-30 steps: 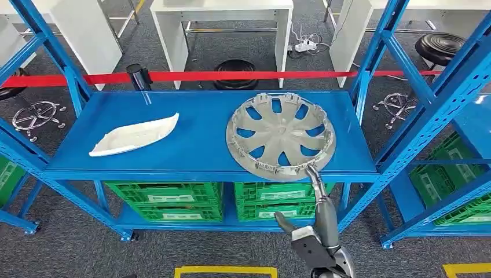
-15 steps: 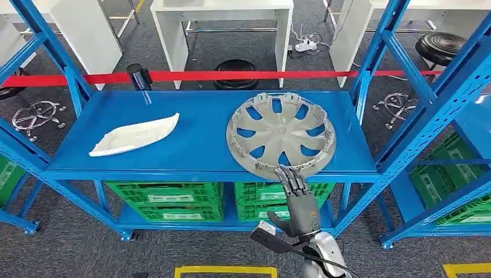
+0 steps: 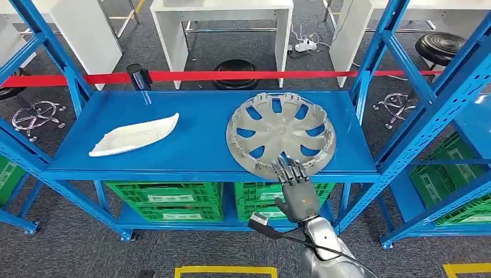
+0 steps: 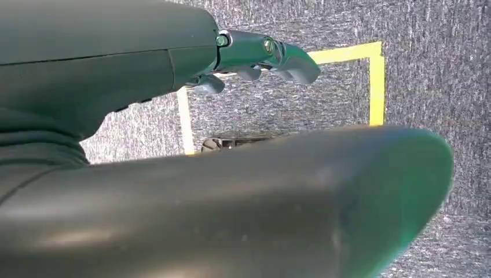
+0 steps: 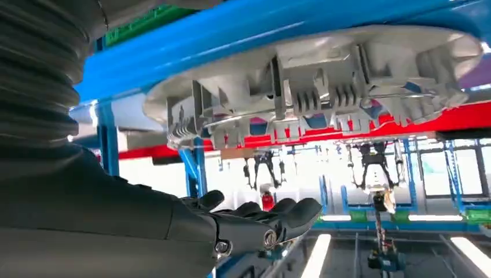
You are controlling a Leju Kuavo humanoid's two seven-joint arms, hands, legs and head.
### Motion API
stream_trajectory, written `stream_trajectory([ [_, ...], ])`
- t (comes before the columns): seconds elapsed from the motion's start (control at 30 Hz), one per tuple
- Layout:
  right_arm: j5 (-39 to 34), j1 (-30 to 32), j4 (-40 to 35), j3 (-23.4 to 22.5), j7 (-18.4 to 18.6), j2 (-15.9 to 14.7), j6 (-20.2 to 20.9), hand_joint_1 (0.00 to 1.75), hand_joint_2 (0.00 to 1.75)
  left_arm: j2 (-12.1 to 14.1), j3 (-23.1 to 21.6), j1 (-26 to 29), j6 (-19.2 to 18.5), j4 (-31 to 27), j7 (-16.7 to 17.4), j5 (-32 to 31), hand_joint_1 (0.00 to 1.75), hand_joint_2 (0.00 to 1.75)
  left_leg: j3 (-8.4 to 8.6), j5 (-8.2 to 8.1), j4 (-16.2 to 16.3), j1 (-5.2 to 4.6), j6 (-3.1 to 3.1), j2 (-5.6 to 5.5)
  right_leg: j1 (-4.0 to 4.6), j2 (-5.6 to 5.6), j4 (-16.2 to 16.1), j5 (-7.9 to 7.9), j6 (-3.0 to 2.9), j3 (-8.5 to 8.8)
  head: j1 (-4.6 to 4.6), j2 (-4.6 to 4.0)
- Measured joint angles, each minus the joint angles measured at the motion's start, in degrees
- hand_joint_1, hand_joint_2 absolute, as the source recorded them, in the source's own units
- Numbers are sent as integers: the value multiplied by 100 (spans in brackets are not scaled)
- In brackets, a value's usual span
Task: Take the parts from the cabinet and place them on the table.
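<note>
My right hand (image 3: 296,188) spread, empty, at hubcap (image 3: 280,134) near rim. I should slide fingers over rim, grip firmly, lift level off shelf (image 3: 197,147). Left hand (image 4: 260,55): empty, over the floor.

A grey wheel cover (image 3: 281,136) with curved spokes and a ring of clips around its rim is seen lying flat, inner side up, on the right half of the blue shelf (image 3: 197,145), its near edge overhanging the shelf front slightly. A white, elongated, curved panel (image 3: 134,135) is laid flat on the left half of the shelf, well apart from the wheel cover.
</note>
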Motion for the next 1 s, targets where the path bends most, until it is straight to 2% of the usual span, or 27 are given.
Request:
stream_trajectory([
  [0.33, 18, -704, 1045, -68, 20, -9, 20, 0, 175, 0, 0, -33, 11, 0, 4, -44, 0, 0, -1, 4, 1, 0, 2, 0, 0, 0, 0, 3, 2, 0, 0, 0],
  [0.57, -89, -1280, 1839, -127, 22, -9, 273, 0, 175, 2, 0, -40, 11, 0, 22, -118, 0, 0, 0, 6, 2, 0, 2, -1, -1, 0, 0, 5, 5, 1, 0, 0],
  [0.8, -162, -1606, 2289, -170, 15, 0, 433, 0, 175, 4, 0, -48, 11, 0, 57, -195, 0, 0, -1, 7, 2, 0, 2, -2, -1, 0, 0, 5, 5, 0, 0, 0],
  [0.83, -190, -1635, 2341, -175, -4, 0, 428, 164, 175, 4, 0, -49, 11, 0, 57, -203, 0, 0, -1, 7, 2, 0, 2, -2, 0, 0, 0, 5, 5, 0, 0, 0],
  [0.87, -216, -1658, 2381, -184, -17, 0, 426, 175, 175, 4, 0, -49, 11, 0, 59, -210, 0, 0, -1, 7, 2, 0, 2, -1, 0, 0, 0, 5, 5, 1, 0, 0],
  [1.0, -293, -1714, 2501, -203, -155, 4, 470, 175, 175, 7, -2, -50, 11, 0, 76, -229, 0, 0, -1, 7, 2, 0, 2, -2, 0, 0, 0, 5, 5, 1, 0, 0],
])
